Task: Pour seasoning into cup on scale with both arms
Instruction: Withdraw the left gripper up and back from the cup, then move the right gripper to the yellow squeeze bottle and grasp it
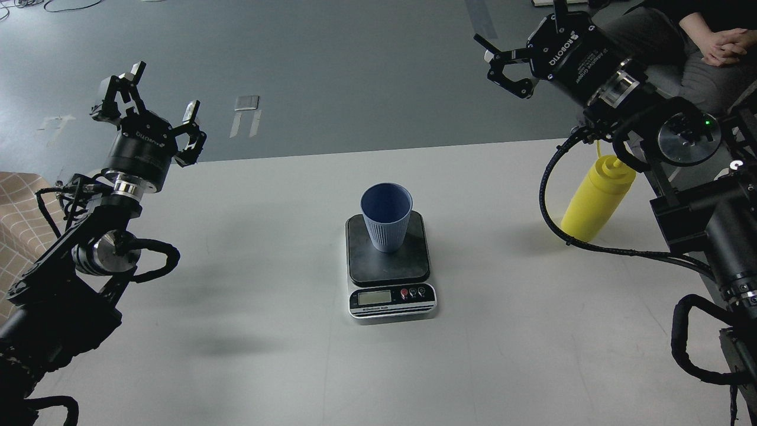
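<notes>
The light blue ribbed cup (386,216) stands upright on the dark plate of the scale (390,269), in the middle of the white table. The yellow seasoning bottle (596,198) stands at the table's right side, partly behind my right arm's cables. My left gripper (151,103) is open and empty, raised above the table's far left edge, well left of the cup. My right gripper (502,62) is open and empty, raised beyond the table's far right, above and left of the bottle.
The white table (266,296) fills the lower view. A seated person (709,44) with folded hands is at the top right. A checkered surface (18,207) sits at the far left edge. Grey floor lies beyond the table.
</notes>
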Controlling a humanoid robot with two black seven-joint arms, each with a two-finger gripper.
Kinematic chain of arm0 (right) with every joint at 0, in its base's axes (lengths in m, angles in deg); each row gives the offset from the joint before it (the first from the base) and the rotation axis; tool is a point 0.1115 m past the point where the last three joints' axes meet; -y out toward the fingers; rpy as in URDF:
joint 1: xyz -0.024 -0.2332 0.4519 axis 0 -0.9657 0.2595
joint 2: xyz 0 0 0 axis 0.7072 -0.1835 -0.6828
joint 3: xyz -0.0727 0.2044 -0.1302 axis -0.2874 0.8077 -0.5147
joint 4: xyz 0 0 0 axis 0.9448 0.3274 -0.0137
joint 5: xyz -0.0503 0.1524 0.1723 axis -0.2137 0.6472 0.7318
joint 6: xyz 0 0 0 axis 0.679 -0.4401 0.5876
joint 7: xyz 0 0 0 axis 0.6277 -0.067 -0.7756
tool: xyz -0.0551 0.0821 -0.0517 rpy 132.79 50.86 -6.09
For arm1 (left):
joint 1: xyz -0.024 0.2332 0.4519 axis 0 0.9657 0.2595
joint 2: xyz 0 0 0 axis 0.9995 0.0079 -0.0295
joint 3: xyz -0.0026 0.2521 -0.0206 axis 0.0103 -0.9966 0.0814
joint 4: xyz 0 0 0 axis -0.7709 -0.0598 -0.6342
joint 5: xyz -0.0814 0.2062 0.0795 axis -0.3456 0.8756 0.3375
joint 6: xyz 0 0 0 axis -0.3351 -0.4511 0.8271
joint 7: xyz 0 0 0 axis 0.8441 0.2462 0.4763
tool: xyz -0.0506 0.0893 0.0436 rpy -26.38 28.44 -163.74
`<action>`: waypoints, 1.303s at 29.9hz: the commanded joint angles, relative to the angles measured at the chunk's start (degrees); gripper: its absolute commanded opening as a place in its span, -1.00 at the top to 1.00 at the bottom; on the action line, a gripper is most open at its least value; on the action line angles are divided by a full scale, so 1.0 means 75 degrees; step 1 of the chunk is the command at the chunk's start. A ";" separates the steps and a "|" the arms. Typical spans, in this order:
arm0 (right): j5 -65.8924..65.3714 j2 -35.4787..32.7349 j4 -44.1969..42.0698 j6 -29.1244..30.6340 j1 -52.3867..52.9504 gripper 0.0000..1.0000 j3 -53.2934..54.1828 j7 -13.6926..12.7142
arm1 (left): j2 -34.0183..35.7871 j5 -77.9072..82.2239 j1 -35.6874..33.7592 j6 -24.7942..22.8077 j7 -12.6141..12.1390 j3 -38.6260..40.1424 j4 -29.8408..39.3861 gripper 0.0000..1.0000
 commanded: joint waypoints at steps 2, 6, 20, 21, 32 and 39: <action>0.0799 -0.0496 0.0736 0.0000 -0.0453 -1.00 0.0130 -0.0023 | 0.0026 0.0000 0.0018 -0.0018 0.0001 0.0039 0.0002 -0.95; 0.1891 -0.1341 0.1310 0.0000 -0.1133 -1.00 0.0270 -0.0034 | 0.0014 0.0012 0.0018 -0.0111 0.0001 0.0027 0.0013 -0.95; 0.3111 -0.2211 0.3819 0.0000 -0.6230 -1.00 0.2848 -0.0058 | 0.0002 0.0012 -0.0005 -0.0158 0.0001 -0.0008 0.0025 -0.95; 0.3111 -0.1978 0.3785 0.0000 -0.6592 -1.00 0.2999 -0.0058 | 0.0002 0.0012 -0.0005 -0.0147 0.0001 -0.0008 0.0037 -0.95; 0.3076 -0.0266 0.3072 0.0000 -0.7697 -1.00 0.2966 -0.0046 | 0.0014 0.0012 -0.0005 -0.0146 0.0001 -0.0031 0.0084 -0.95; 0.3099 0.0215 0.2554 0.0000 -0.7521 -1.00 0.2743 0.0012 | 0.0014 0.0012 -0.0005 -0.0135 0.0001 -0.0067 0.0107 -0.95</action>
